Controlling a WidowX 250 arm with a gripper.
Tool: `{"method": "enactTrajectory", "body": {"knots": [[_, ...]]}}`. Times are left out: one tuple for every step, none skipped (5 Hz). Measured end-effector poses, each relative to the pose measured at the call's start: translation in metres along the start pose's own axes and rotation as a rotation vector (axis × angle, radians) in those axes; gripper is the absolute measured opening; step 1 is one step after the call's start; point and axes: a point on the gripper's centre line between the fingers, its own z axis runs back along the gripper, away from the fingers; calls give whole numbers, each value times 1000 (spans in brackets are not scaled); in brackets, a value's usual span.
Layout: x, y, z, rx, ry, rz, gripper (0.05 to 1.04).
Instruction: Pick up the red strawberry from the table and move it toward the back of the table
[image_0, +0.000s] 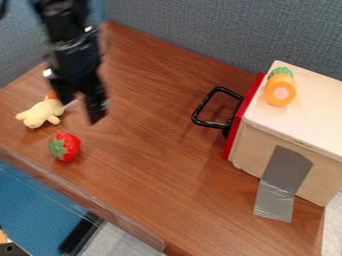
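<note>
The black gripper (81, 110) hangs over the left part of the wooden table, its fingers apart with nothing visible between them. A small pale yellow plush toy (41, 113) with an orange tip lies just left of it, partly behind the left finger. Below the gripper in the view, a red toy strawberry (65, 146) rests with its green leaves toward the lower left. An orange toy carrot piece (280, 91) with a green top lies on the pale wooden box at the right.
The wooden box (314, 120) has a red front edge with a black handle (217, 107) sticking out leftward. Grey tape (284, 172) runs from its side onto the table (174, 175). Grey-blue partitions (220, 35) stand behind, and a clear raised edge borders the lower left.
</note>
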Motion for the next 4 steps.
{"method": "enactTrajectory", "body": {"knots": [[-21, 10, -18, -34, 16, -21, 999], [-25, 13, -43, -43, 43, -31, 999], [-24, 7, -60, -62, 66, -32, 999], [-23, -1, -69, -83, 82, -37, 945]]}}
